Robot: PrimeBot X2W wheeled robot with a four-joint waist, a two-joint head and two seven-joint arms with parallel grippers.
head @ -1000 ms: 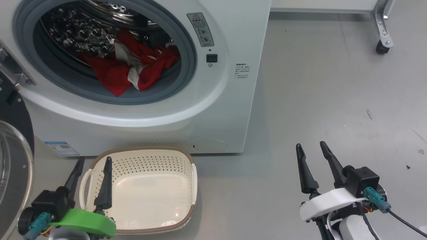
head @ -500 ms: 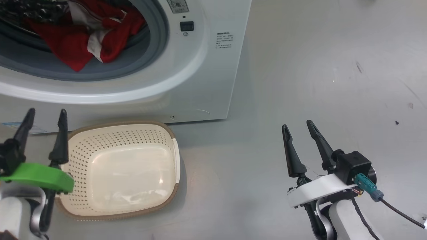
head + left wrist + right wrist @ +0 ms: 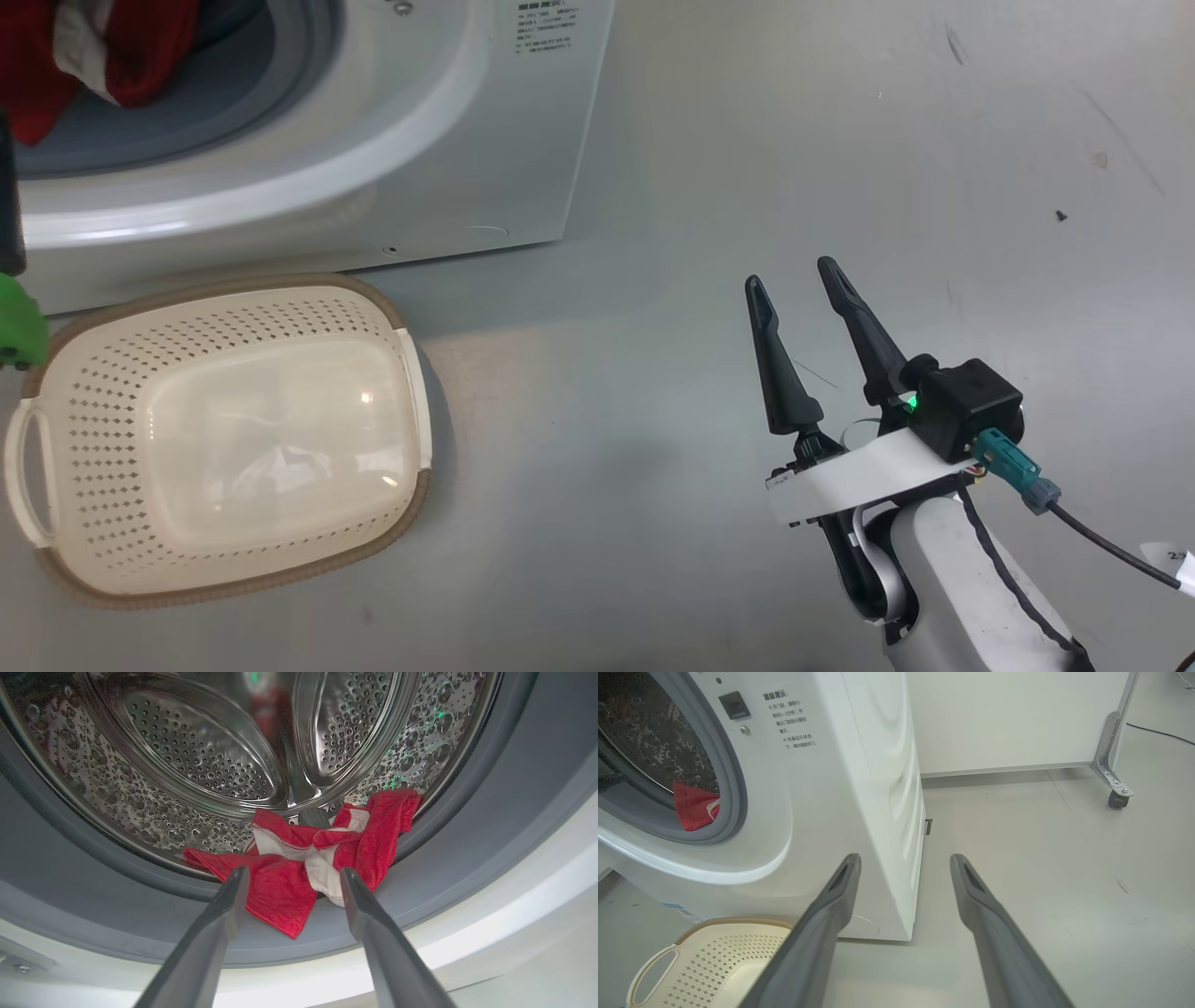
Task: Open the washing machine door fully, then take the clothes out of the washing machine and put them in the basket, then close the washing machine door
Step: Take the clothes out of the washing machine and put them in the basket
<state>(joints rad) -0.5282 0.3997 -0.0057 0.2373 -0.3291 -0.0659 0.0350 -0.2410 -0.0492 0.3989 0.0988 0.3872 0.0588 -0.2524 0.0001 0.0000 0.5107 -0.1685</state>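
Note:
The washing machine (image 3: 373,140) stands at the upper left with its drum mouth uncovered; the washing machine door is out of view. Red clothes (image 3: 280,891) with white trim lie at the bottom of the steel drum and spill over the grey rubber ring. My left gripper (image 3: 293,873) is open just in front of them, not touching. At the head view's left edge I see one of its dark fingers (image 3: 7,205). The cream basket (image 3: 233,285) sits on the floor before the machine with nothing in it. My right gripper (image 3: 791,271) hangs open over bare floor to the right.
A metal leg with a caster (image 3: 1115,788) stands at the far right below a white panel. A dark cable (image 3: 1157,730) runs along the floor behind it. A small dark speck (image 3: 1060,216) lies on the grey floor.
The head camera has swung down and to the right, shifting the whole picture up and left. My left gripper has moved from beside the basket towards the drum mouth. Both grippers stay open.

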